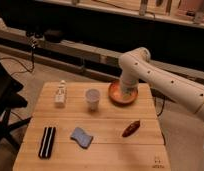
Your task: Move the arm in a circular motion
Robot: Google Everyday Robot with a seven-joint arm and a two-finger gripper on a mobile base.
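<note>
The white arm (165, 82) of thick rounded segments with small dark dots reaches in from the right. It bends at a bulbous joint (135, 60) above the far right of the wooden table (105, 120). From the joint it points down and tapers to a pale tip. The gripper (126, 91) is at that tip, just over the orange bowl (115, 95). I see nothing held in it.
On the table are a white cup (92, 99), a small white bottle (60, 93), a black rectangular case (47, 141), a blue sponge (81, 136) and a red-brown oblong item (131, 128). A dark chair (5, 105) stands at the left and a long bench (70, 50) runs behind.
</note>
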